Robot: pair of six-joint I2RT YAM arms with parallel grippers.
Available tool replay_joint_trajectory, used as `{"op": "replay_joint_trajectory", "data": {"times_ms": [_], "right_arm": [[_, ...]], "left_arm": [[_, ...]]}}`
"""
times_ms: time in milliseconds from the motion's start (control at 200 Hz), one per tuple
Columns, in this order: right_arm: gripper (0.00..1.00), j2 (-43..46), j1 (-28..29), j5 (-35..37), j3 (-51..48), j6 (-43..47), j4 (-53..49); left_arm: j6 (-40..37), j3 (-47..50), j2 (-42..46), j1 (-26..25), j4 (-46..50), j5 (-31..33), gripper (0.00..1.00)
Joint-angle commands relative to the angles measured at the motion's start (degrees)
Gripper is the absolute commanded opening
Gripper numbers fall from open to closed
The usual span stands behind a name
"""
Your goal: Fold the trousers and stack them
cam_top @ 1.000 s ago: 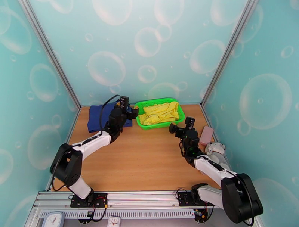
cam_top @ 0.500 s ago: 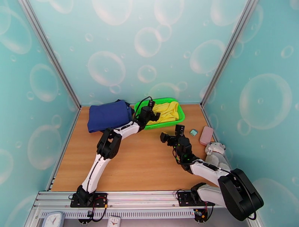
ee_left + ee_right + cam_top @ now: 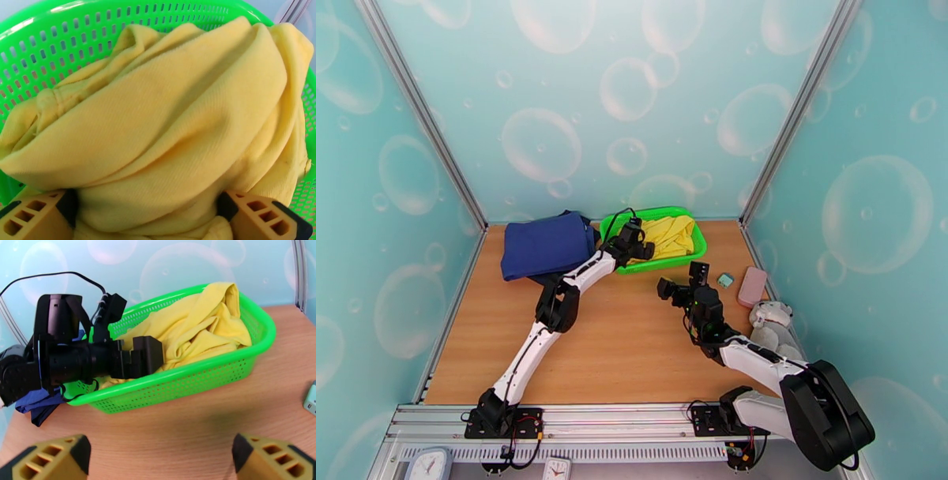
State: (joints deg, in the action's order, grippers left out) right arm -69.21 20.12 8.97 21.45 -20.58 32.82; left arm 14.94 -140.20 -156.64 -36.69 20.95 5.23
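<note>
yellow trousers between wide-apart left fingers

We show the left arm stretched far forward, the left gripper with jaws spread wide; the right arm sits bent, the right gripper likewise gaping.

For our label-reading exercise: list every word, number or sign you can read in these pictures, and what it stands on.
No legible text anywhere.
White round clock dial and a second white dial beside it, near edge: markings too small to read.
Bright yellow cloth trousers, green perforated plastic basket: plain, no label visible.
</note>
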Motion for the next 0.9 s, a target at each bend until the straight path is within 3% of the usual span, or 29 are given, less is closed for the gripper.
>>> {"op": "replay_joint_trajectory", "data": {"times_ms": [0, 55, 155, 265, 335, 555, 895], "right_arm": [[0.99, 1.09, -0.34, -0.10, 1.55, -0.97, -0.79], [0.99, 1.09, -0.37, -0.10, 1.64, -0.82, -1.00], [0.99, 1.09, -0.34, 0.25, 1.60, -0.69, -1.13], [0.99, 0.79, -0.34, 0.15, 1.69, -0.61, -1.01], [0.99, 0.59, -0.37, 0.17, 1.75, -0.53, -1.00], [0.99, 0.23, -0.42, -0.21, 1.73, -0.51, -0.57], [0.99, -1.27, -0.65, 1.66, 1.55, -0.46, 0.11]], "left_arm": [[1.21, 0.00, -2.25, 0.32, 8.49, -2.80, 0.93], [1.65, 0.00, -2.90, 0.53, 8.38, -3.56, 0.84], [2.37, 0.17, -3.26, 0.75, 7.44, -5.76, 0.55], [2.51, 0.30, -2.27, 0.70, 5.77, -6.44, 0.15], [2.55, 2.01, -0.17, 0.58, 3.27, -6.67, 0.00], [1.49, 8.87, 9.17, -0.04, -8.59, -8.01, 0.00], [-3.22, 2.72, 21.04, -0.79, -18.90, -5.20, 0.00]]}}
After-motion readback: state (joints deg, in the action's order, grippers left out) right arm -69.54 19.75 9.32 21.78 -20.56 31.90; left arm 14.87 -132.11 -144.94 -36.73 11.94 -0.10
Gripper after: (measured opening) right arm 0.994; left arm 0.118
